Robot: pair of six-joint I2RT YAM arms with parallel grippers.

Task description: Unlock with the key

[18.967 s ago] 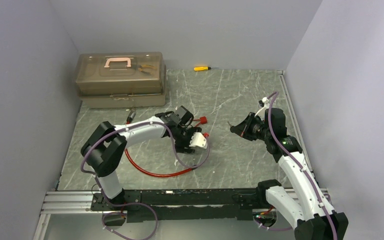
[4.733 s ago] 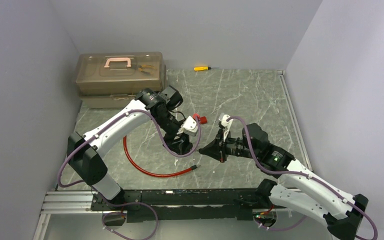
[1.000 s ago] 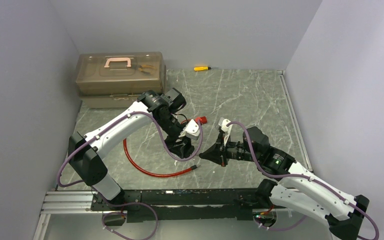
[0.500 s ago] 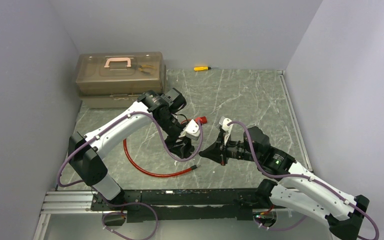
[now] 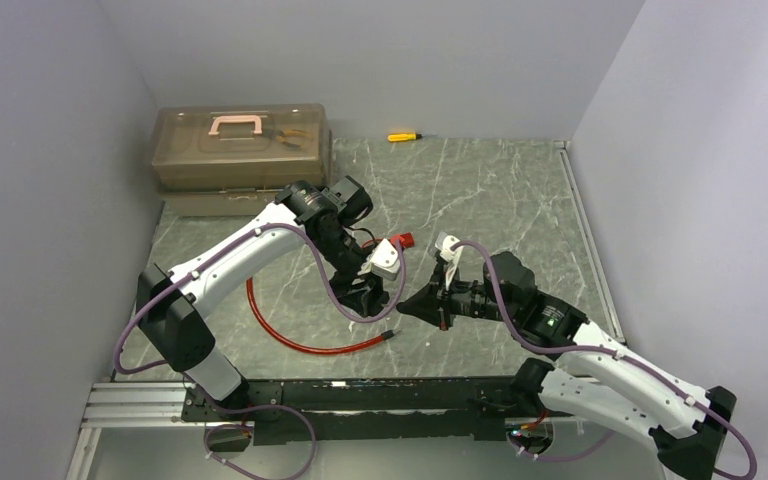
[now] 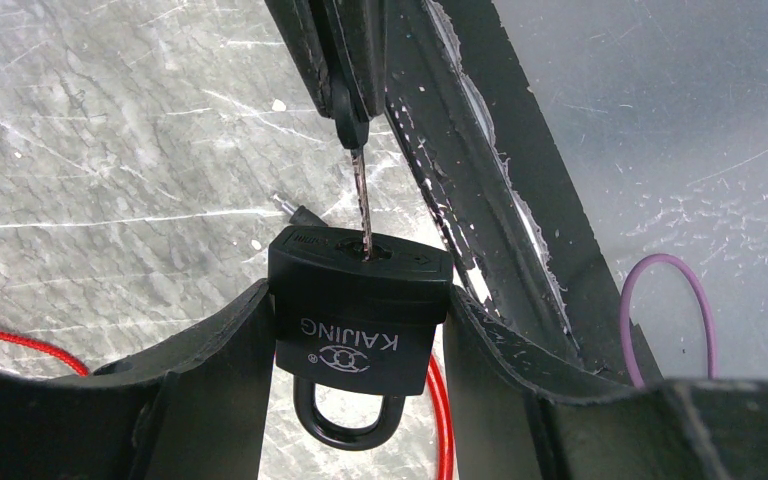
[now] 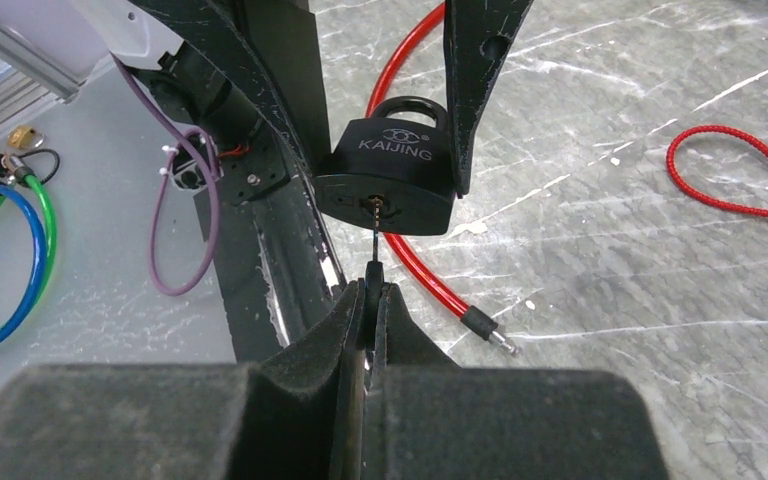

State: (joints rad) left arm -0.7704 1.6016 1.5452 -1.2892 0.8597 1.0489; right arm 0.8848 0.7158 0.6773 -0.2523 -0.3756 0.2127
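A black KAIJING padlock (image 6: pixel 360 318) is clamped between the fingers of my left gripper (image 6: pixel 358 345), keyhole face turned toward the right arm. In the right wrist view the padlock (image 7: pixel 390 180) hangs above the marble floor, its shackle closed at the top. My right gripper (image 7: pixel 371 300) is shut on the black head of a thin key (image 7: pixel 372 252). The key blade (image 6: pixel 362 200) has its tip in the keyhole. From above, the two grippers meet at mid-table, left gripper (image 5: pixel 368 297) and right gripper (image 5: pixel 407 306) nose to nose.
A red cable (image 5: pixel 295 338) loops on the table under the padlock, its metal end (image 7: pixel 488 333) lying near the key. A red cord (image 7: pixel 730 175) lies farther off. A brown toolbox (image 5: pixel 242 158) and a yellow screwdriver (image 5: pixel 403 136) sit at the back.
Over the last second the right gripper has crept slightly left toward the padlock. The left arm holds still. Long before, the right arm was back at the right and the padlock lay low.
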